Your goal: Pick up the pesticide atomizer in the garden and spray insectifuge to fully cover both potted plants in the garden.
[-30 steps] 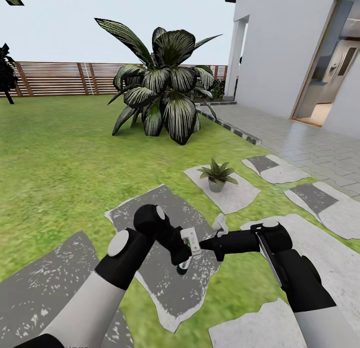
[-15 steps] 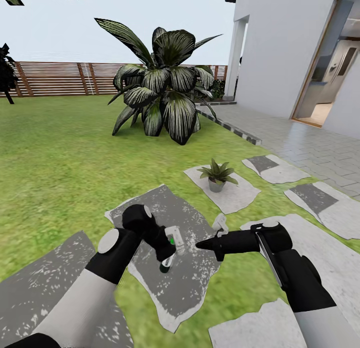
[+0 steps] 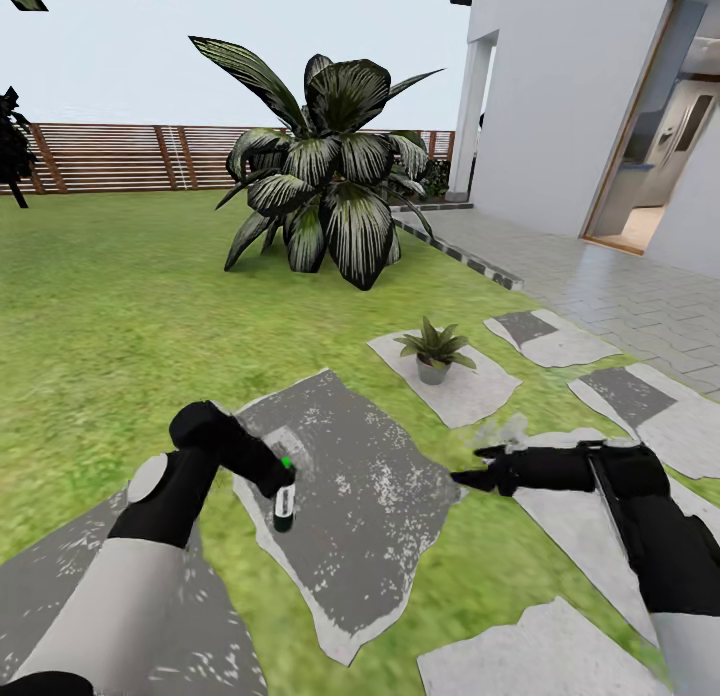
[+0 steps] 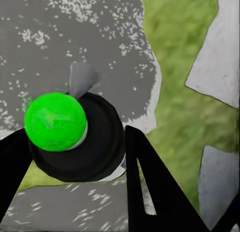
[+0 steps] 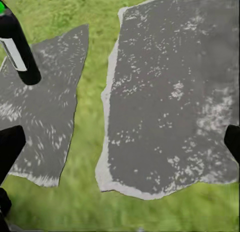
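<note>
Left pincer (image 3: 280,479): clenching the pesticide atomizer (image 3: 284,504), dark fingers (image 4: 150,184) sitting on both sides of the bottle in the left wrist view.
Pesticide atomizer: hanging roughly upright below the left pincer, dark body with a white label strip and a bright green tip (seen end-on in the left wrist view (image 4: 75,137)), over the near-left edge of the big grey stepping stone (image 3: 350,496).
Right pincer (image 3: 470,479): reaching left over the grass beside that stone, fingers standing apart and gripping nothing (dark tips (image 5: 10,147) lying at opposite edges of the right wrist view).
Potted plant (image 3: 434,348): sitting on a paler stepping stone (image 3: 460,388), farther off and between the two pincers from left to right, well apart from the atomizer.
Striped-leaf plant (image 3: 325,171): standing on the lawn (image 3: 110,306) far behind.
Fence (image 3: 110,156): running along the far edge of the garden.
House wall (image 3: 560,86): rising at far right, with an open doorway (image 3: 650,156).
</note>
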Controlling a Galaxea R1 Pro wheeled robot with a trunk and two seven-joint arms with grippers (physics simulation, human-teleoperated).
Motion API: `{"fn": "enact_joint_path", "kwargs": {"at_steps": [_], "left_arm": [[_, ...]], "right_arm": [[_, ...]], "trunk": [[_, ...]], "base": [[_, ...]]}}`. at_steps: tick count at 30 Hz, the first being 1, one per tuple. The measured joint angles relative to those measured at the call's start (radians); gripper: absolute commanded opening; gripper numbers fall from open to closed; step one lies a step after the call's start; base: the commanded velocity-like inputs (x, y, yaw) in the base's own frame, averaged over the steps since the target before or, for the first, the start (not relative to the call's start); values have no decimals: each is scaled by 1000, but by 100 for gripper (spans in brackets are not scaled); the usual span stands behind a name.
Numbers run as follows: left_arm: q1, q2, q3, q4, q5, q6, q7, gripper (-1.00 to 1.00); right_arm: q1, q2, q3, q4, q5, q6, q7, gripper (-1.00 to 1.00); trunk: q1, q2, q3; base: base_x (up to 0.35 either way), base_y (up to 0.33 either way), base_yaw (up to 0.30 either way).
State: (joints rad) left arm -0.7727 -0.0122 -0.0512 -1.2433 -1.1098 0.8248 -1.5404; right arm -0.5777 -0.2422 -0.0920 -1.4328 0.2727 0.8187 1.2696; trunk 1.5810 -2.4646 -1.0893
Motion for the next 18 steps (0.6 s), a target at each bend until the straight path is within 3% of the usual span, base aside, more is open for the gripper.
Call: {"fn": "enact_joint_path", "kwargs": {"at_steps": [1, 2, 4, 5, 7, 9, 10, 13, 15, 16, 18], "left_arm": [[0, 2, 39, 0, -1, 15, -1, -100], [0, 3, 73, 0, -3, 23, -2, -100], [0, 3, 100, 0, -9, 38, -2, -100], [0, 3, 111, 0, -19, 69, -1, -100], [0, 3, 126, 4, -41, 127, -1, -100], [0, 0, 135, 15, -58, 143, 0, -100], [0, -2, 144, 63, -75, 150, -1, -100], [-13, -4, 149, 212, -97, 153, 0, -100], [-68, -2, 159, 333, -110, 154, 3, -100], [-101, 0, 177, 398, -115, 154, 9, -100], [-144, 0, 218, 456, -121, 155, 55, -100]], "right_arm": [[0, -16, -124, 6, 55, -1, -1, 100], [0, -24, -244, 10, 136, -5, -2, 100], [0, -29, -385, 13, 245, -8, -2, 100], [0, -30, -475, 14, 313, -10, -3, 100], [1, -25, -607, 15, 382, -10, -4, 100], [1, -22, -682, 15, 403, -10, -11, 100], [1, -20, -731, 15, 413, -10, -36, 100], [1, -16, -762, 15, 417, -8, -135, 100], [1, -5, -768, 17, 418, -6, -282, 100], [0, -1, -769, 17, 418, -6, -384, 100], [0, 1, -769, 18, 417, -5, -500, 100]], "trunk": [[0, 0, 0], [0, 0, 0], [0, 0, 0], [0, 0, 0], [0, 0, 0], [0, 0, 0], [0, 0, 0], [0, 0, 0], [0, 0, 0], [0, 0, 0], [0, 0, 0]], "base": [[0, 0, 0], [0, 0, 0], [0, 0, 0], [0, 0, 0], [0, 0, 0], [0, 0, 0], [0, 0, 0], [0, 0, 0], [0, 0, 0], [0, 0, 0], [0, 0, 0]]}}
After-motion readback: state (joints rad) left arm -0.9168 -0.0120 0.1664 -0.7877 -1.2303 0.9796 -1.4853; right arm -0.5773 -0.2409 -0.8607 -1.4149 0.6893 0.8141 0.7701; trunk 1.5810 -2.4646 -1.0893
